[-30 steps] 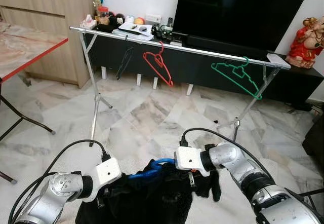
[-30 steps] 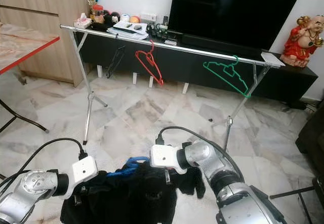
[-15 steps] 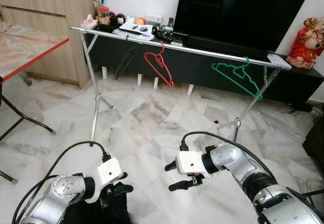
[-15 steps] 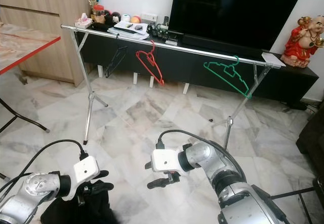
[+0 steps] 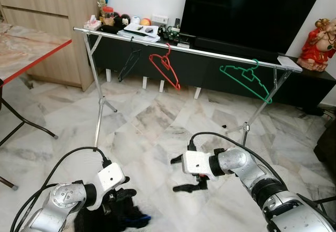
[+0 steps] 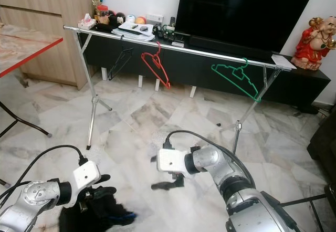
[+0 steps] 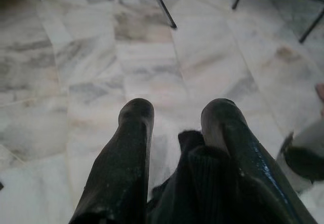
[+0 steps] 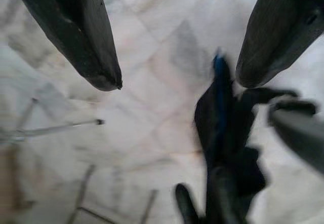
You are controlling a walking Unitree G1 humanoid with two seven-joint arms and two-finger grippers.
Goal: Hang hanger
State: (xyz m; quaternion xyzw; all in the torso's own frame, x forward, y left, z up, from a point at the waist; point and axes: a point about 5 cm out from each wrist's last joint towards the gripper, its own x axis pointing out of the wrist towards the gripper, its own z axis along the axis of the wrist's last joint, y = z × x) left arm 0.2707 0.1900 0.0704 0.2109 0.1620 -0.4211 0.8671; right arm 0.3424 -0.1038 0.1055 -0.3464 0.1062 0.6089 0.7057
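- Nearest, low on the left, the left gripper [image 5: 123, 203] has its two black fingers [image 7: 129, 158] pinched on a bundle of black cloth [image 5: 107, 219] that hangs close above the marble floor [image 5: 152, 122].
- A bit of blue hanger [image 5: 142, 220] pokes out of the bundle's right side.
- To the right and slightly farther on, the right gripper [image 5: 181, 173] hangs over bare floor with its fingers [image 8: 81, 26] spread wide and nothing between them; the cloth bundle lies below and beside it in the right wrist view.
- Beyond both arms a metal clothes rail [image 5: 184, 47] on splayed legs crosses the room.
- Three hangers hang on the rail: a black hanger [image 5: 129, 64] near its left end, a red hanger [image 5: 164, 70] towards the middle, a green hanger [image 5: 247, 80] near its right end.
- Behind the rail stands a low dark cabinet [image 5: 310, 82] with a television [image 5: 252, 11] on it and a red figurine [image 5: 317, 43] at its right end.
- A red-edged table [image 5: 23, 56] sits at the far left.
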